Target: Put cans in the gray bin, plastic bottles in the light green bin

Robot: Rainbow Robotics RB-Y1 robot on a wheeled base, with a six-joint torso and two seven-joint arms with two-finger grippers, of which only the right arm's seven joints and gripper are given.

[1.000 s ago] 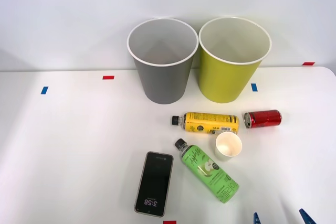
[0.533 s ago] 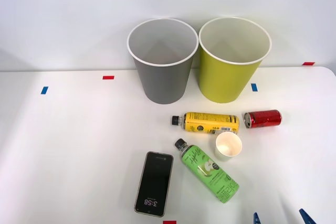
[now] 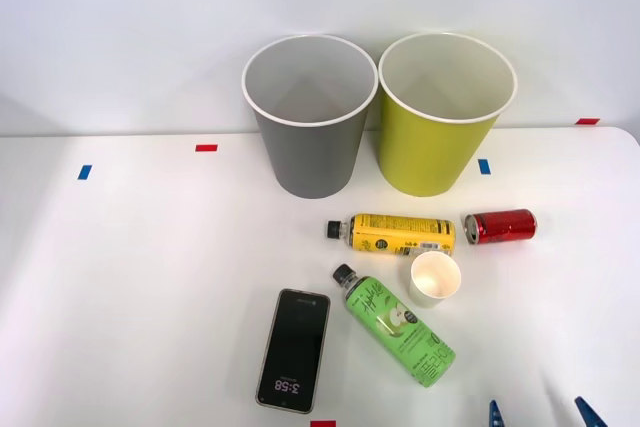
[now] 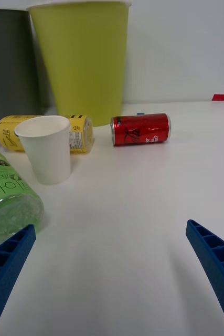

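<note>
Tool [image 3: 537, 413] at near counter [image 3: 150, 277] edge, fingers wide apart, nothing held. Red can [image 4: 141, 129] lying on side ahead, near light green bin [image 3: 440, 127]; prob. first target, w/ open approach.

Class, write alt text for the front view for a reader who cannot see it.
A gray bin and a light green bin stand side by side on a white table. In front lie a yellow bottle, a green bottle, a red can, a paper cup and a phone.
</note>
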